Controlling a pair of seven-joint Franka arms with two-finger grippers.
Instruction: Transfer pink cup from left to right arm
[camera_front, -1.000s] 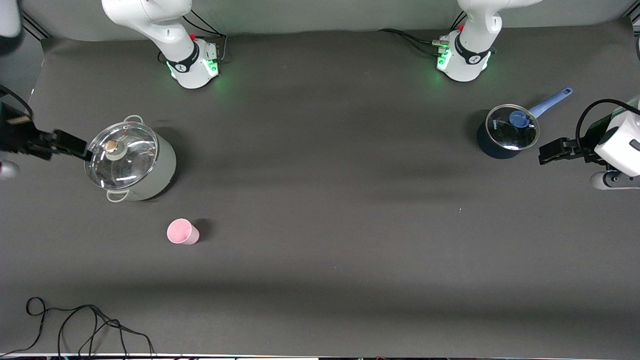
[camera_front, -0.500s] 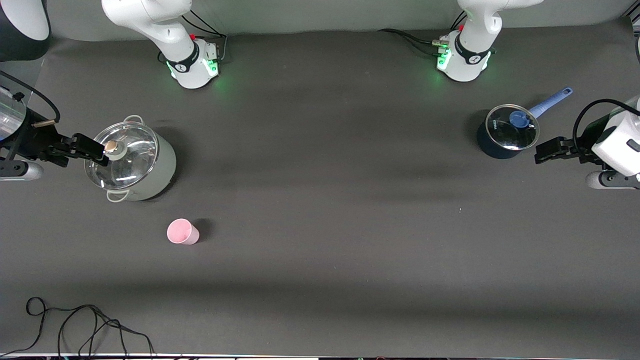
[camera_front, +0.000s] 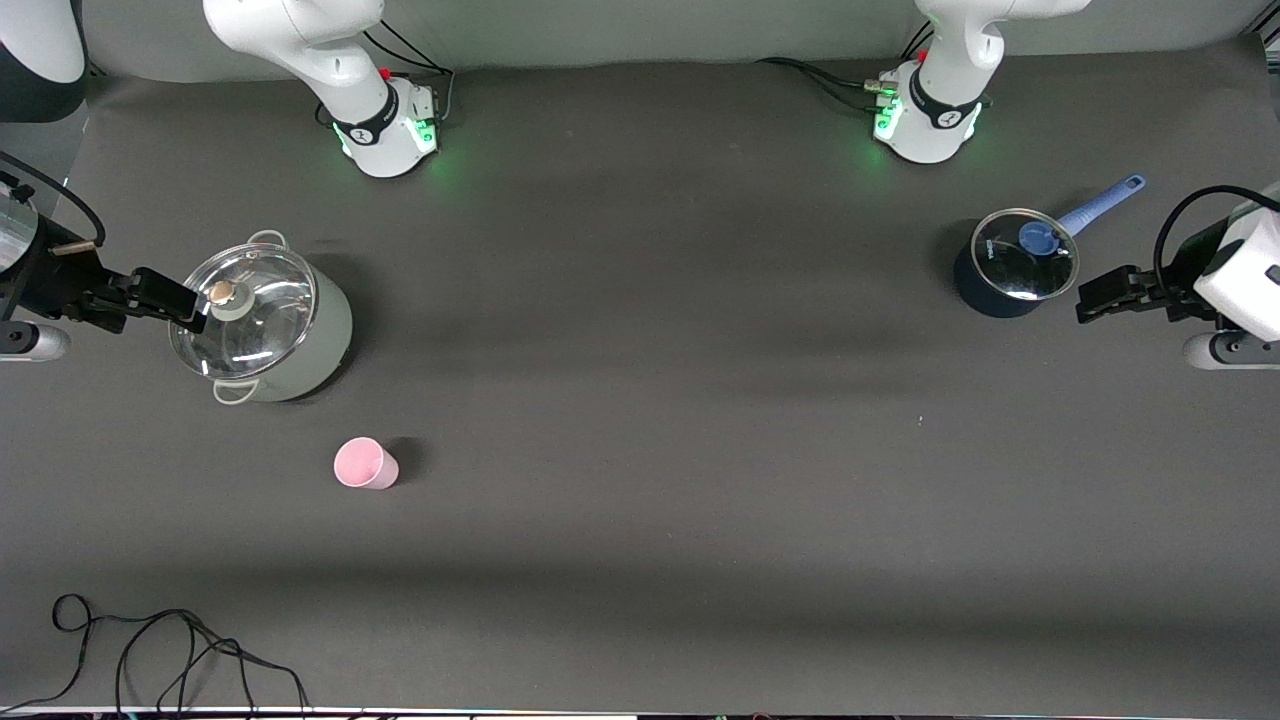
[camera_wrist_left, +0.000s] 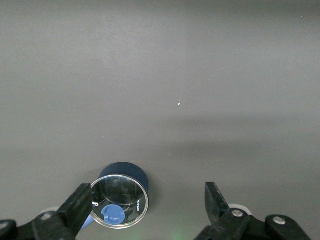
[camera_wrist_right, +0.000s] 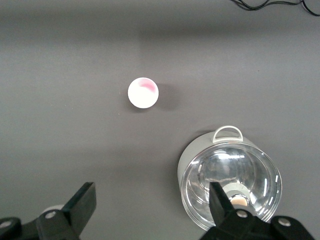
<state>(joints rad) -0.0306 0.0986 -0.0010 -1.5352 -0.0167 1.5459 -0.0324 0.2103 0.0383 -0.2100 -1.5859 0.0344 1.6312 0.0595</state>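
The right tool (camera_front: 190, 308) hangs at the right arm's end of the surface (camera_front: 640, 560), over the rim of the lidded pot (camera_front: 262, 322). Its fingers (camera_wrist_right: 82, 202) stand wide apart in the right wrist view and hold nothing. The cup (camera_front: 364, 465) stands upright on the surface, mouth up, near the pot and nearer to the front camera than it. It is free of both tools. A black cable (camera_front: 170, 650) lies loose at the front edge of the surface, well apart from the cup.

Toward the left arm's end sits a blue saucepan (camera_front: 1012, 265) with a glass lid. The left tool (camera_front: 1088, 305) hangs just beside it, fingers (camera_wrist_left: 80, 205) also wide apart and bare.

The cup resting at the right arm's end fits two stages: it waits to be picked up for the handover, or it has been passed across and set down there.

Risks as I judge them:
- The cup looks light and narrow at the base; a finger touching its rim off-centre could tip it and roll it.
- The right tool is high over the pot's lid knob (camera_front: 222, 293); a careless descent could knock the lid.
- The left arm has a long reach to the cup, and its tool could clip the saucepan's handle (camera_front: 1102, 204) when it leaves.
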